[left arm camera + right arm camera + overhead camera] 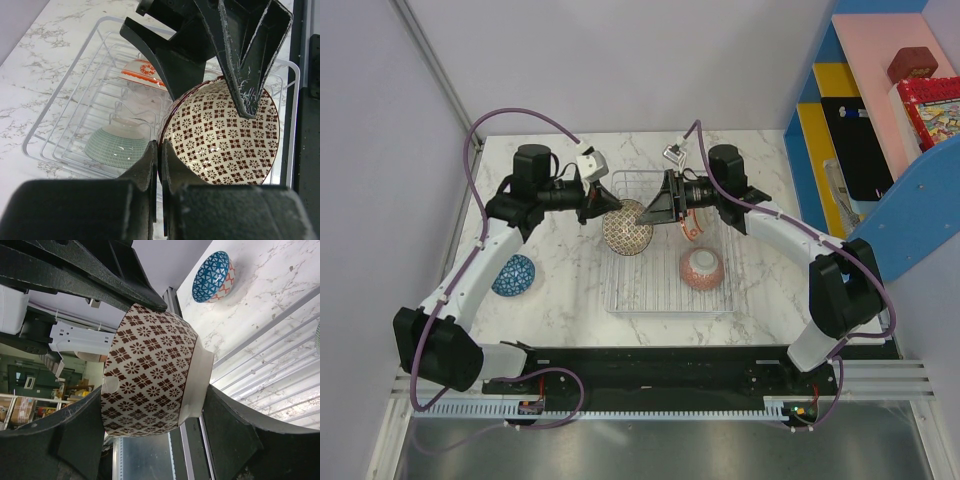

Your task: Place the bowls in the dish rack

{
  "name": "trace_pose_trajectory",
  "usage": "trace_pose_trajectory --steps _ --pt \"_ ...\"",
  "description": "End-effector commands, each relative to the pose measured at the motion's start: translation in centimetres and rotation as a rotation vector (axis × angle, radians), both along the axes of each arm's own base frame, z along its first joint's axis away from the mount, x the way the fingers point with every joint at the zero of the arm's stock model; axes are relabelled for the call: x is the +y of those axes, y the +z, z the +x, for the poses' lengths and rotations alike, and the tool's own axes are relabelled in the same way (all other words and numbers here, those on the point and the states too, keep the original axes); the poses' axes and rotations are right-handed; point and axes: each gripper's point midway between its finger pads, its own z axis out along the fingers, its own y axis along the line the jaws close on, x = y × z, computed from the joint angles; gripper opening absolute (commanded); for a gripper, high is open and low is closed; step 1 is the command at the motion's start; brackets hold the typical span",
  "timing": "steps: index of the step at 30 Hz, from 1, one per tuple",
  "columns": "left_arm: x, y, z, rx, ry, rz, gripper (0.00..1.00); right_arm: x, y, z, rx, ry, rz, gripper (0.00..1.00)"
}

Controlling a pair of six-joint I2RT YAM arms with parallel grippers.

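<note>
Evidently a handover was under way above the dish rack [665, 295]. The left end effector [603, 207] was clenched on the rim of the brown-patterned bowl [627, 228], pinching that thin edge between its fingertips [150, 160] so the bowl hung tipped on its side with its mouth free. That left room for the right end effector [650, 215], which sat across the bowl with one finger over the mouth and the other against the foot. From the wrist view it looked to be grasping the bowl rather than merely flanking it. I took this second hold to be the better one for standing the bowl on edge between the wires. Down in the rack a red-and-white bowl [702, 268] lay mouth down near the right side, and a green bowl [117, 147] rested upside down among the wires. A blue bowl [514, 275] sat on the marble tabletop [560, 300], well to the left of the rack, not yet loaded.
</note>
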Motion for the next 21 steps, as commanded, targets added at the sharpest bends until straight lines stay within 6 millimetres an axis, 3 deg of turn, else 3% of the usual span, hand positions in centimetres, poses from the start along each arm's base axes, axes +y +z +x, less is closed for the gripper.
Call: trace_pose_trajectory --steps 1,2,3,5,6,10,13,16,19,21 --pt "-0.8 3.1 -0.2 -0.072 -0.037 -0.057 0.06 0.0 2.1 -1.2 -0.086 0.066 0.065 0.00" --pt "-0.8 3.1 -0.2 -0.071 -0.034 -0.056 0.12 -0.1 2.1 -1.3 -0.084 0.059 0.060 0.00" --pt "-0.7 2.9 -0.1 -0.068 -0.025 -0.051 0.28 -0.1 1.9 -1.0 -0.099 0.046 0.055 0.00" --pt "-0.6 2.6 0.0 -0.069 -0.020 -0.044 0.42 -0.2 1.9 -1.0 -0.107 0.034 0.040 0.00" --pt "-0.5 2.5 0.1 -0.070 -0.012 -0.040 0.64 -0.2 1.9 -0.9 -0.112 0.023 0.034 0.00" --pt "0.4 1.5 0.1 -0.064 0.023 -0.016 0.98 -0.5 1.0 -0.2 -0.170 -0.018 -0.025 0.00" --pt "2.0 0.4 0.2 -0.036 0.057 -0.014 1.00 -1.0 -0.1 0.5 -0.218 -0.050 -0.098 0.00" --pt "5.3 -0.2 0.5 0.023 0.129 -0.043 1.00 -2.0 -0.6 1.6 -0.314 -0.093 -0.205 0.00" --pt "10.6 -1.8 1.2 0.108 0.292 -0.046 1.00 -3.6 -2.4 2.6 -0.382 -0.137 -0.363 0.00" --pt "12.5 -2.5 1.0 0.126 0.356 -0.041 1.00 -4.7 -3.8 2.9 -0.443 -0.141 -0.443 0.00"
